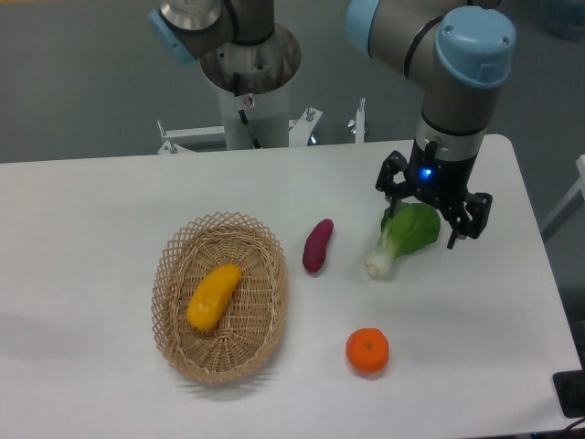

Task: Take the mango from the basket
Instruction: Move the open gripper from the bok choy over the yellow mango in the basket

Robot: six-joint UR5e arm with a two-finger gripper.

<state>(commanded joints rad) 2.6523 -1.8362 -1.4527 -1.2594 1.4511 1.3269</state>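
The mango (214,295), a smooth yellow-orange oval, lies tilted inside the wicker basket (260,330) at the left of the table. My gripper (422,225) hangs at the right, far from the basket. Its two fingers stand apart high above the leafy top of a bok choy (402,237). The gripper is open and holds nothing.
A purple tuber (317,245) lies between the basket and the bok choy. A round tangerine (366,351) sits near the front. The arm's base column (249,78) stands behind the table. The table's right edge is close to the gripper.
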